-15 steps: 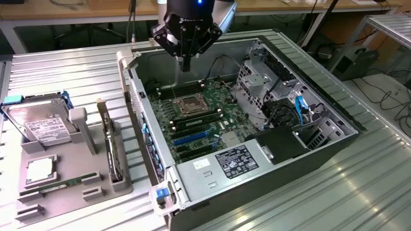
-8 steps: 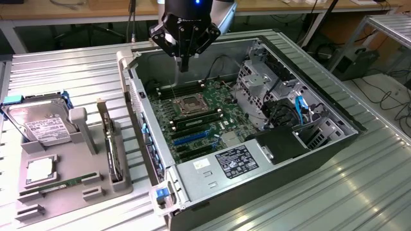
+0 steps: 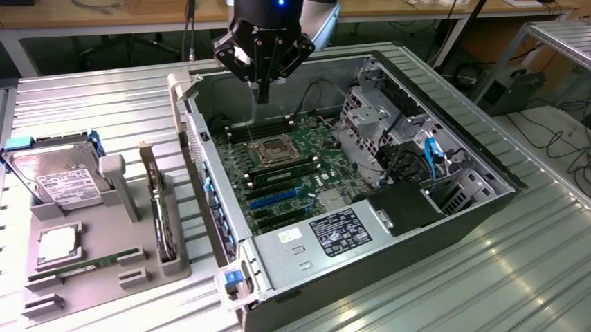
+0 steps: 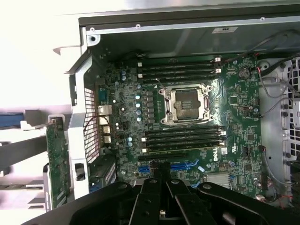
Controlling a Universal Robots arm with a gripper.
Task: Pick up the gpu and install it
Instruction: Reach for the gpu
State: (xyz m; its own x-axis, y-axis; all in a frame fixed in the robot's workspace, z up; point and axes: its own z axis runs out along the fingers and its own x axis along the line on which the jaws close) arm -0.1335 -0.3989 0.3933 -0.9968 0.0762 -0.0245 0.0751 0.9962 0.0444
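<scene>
Claw (image 3: 262, 97): fingers pressed together, holding nothing, poised above the open computer case (image 3: 221, 86), over the motherboard (image 3: 305, 187) and near its CPU socket (image 3: 275, 149). Gpu (image 3: 162, 211): well apart from the claw, outside the case toward the exterior view's left, standing on edge in a grey holder (image 3: 102, 266) (a hard drive (image 3: 55, 176) stands farther off). Holder rests on the ribbed metal table (image 3: 93, 104).
</scene>
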